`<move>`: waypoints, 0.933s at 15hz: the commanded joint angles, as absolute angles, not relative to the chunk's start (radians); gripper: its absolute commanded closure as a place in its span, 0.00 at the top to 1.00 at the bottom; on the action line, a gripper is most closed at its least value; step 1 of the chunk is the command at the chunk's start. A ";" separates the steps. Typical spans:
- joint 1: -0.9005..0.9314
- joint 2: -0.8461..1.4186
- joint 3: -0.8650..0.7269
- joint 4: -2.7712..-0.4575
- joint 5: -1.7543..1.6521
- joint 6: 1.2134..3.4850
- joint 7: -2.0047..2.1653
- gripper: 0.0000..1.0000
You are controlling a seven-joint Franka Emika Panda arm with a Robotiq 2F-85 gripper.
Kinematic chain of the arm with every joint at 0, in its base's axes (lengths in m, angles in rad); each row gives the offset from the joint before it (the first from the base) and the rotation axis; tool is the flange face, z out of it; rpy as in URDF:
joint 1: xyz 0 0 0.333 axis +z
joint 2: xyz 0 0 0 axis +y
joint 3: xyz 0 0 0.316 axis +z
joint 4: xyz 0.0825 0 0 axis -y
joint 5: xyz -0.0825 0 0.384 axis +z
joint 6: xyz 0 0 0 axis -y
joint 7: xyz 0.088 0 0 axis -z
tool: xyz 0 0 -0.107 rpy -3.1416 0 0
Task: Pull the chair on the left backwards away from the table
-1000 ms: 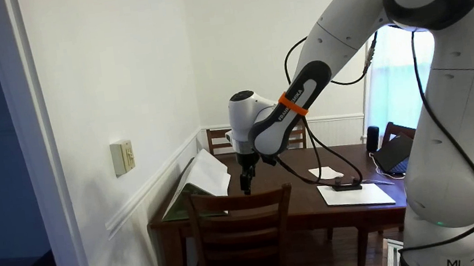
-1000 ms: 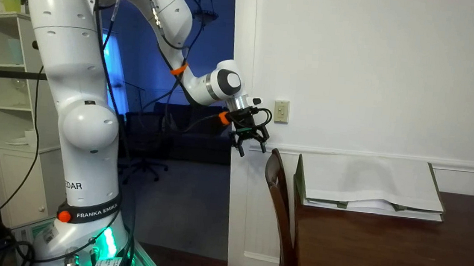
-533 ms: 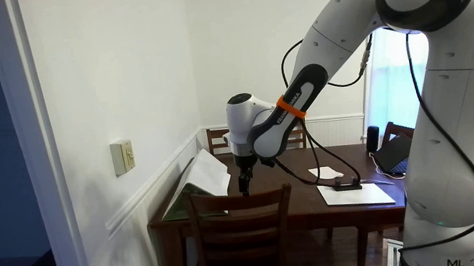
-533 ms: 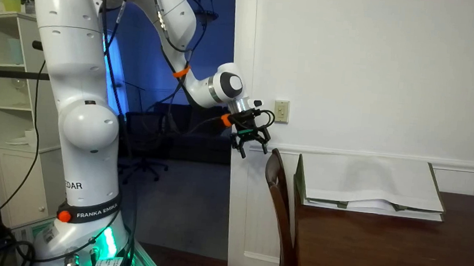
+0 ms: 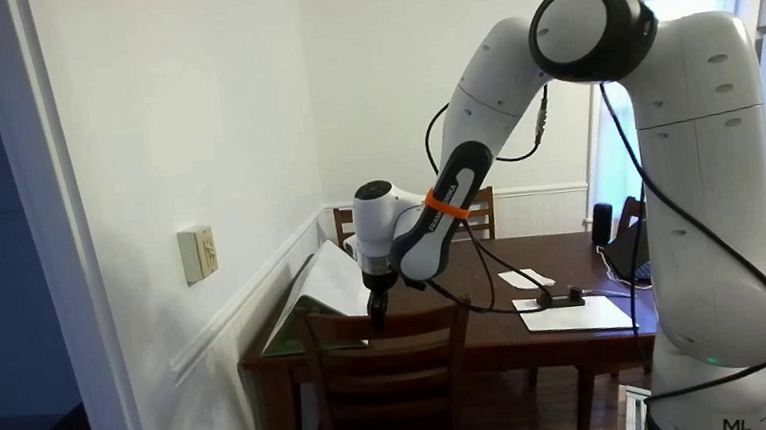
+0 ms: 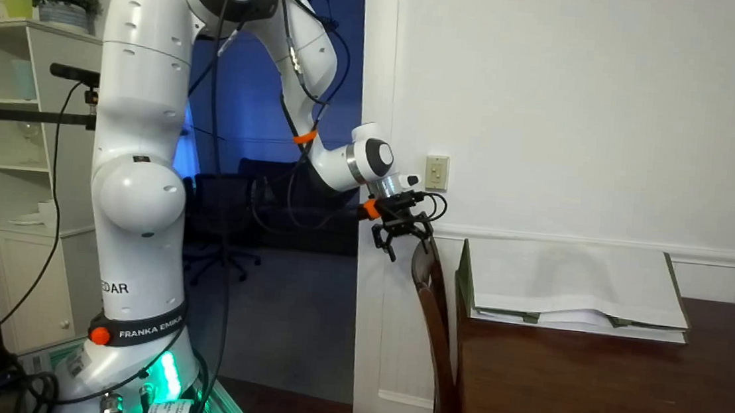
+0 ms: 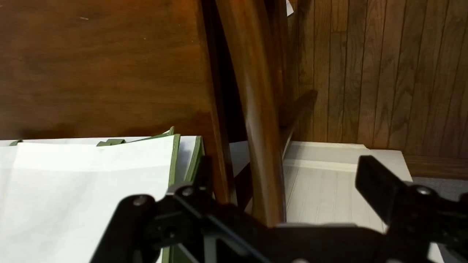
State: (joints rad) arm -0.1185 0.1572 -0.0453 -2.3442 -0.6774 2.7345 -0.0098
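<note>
- Task object: The chair (image 6: 439, 342) is located below the centre of an exterior view, its back just beside the end of the table (image 6: 577, 391), which fills the lower right. The pull is judged not yet begun.
- Gripper position: The gripper (image 6: 410, 253) is held at the top of the chair back, slightly right of centre in that frame.
- Finger state: The fingers (image 7: 378, 186) are spread wide and nothing is pinched. In the wrist view, the top rail (image 7: 261, 124) is seen between them, running from top centre to lower centre. Contact with the rail cannot be confirmed.
- Step in hand: Alignment over the rail, ahead of the grasp, is judged to be in progress.
- Next move: The gripper should be lowered slightly, with the rail kept between the fingers, and the fingers should then be brought together across it.
- Clearance: The table-side finger should be kept off the green-edged folder (image 6: 577, 278), at centre right.
- Pull: Once the grip is verified, the chair should be drawn toward the left of that exterior frame. The path should be kept level, so that tipping is avoided.
</note>
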 commanded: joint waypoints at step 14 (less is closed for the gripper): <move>-0.126 0.392 0.003 -2.133 -0.262 2.544 -0.332 1.00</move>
State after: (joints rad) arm -0.1107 0.3701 -0.0319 -2.1672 -0.3674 2.6246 -0.2512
